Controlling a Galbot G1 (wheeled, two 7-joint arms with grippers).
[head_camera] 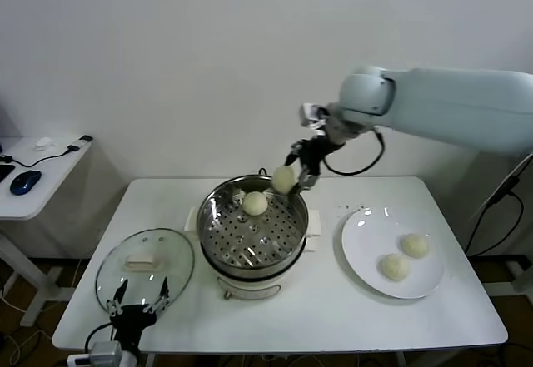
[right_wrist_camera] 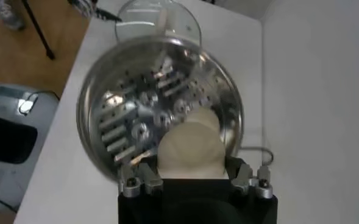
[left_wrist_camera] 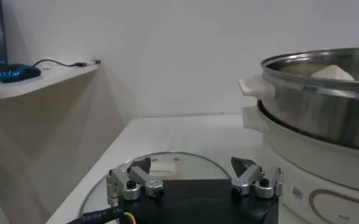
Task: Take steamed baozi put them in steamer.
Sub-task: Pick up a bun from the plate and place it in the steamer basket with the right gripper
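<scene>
The steamer (head_camera: pixel 252 238) is a shiny steel pot with a perforated floor on a white base, at the table's middle. One baozi (head_camera: pixel 255 204) lies inside it at the back. My right gripper (head_camera: pixel 289 179) is shut on a second baozi (head_camera: pixel 284 179) and holds it above the steamer's back right rim; the right wrist view shows this baozi (right_wrist_camera: pixel 189 151) between the jaws over the basket (right_wrist_camera: pixel 142 115). Two baozi (head_camera: pixel 415 245) (head_camera: pixel 394 267) lie on the white plate (head_camera: pixel 366 234) at the right. My left gripper (head_camera: pixel 138 296) is open, low at the front left by the lid.
A flat glass lid (head_camera: pixel 146 265) with a white knob lies left of the steamer, also in the left wrist view (left_wrist_camera: pixel 167 167). A side desk (head_camera: pixel 37 171) with a blue mouse stands at the far left. The wall is close behind the table.
</scene>
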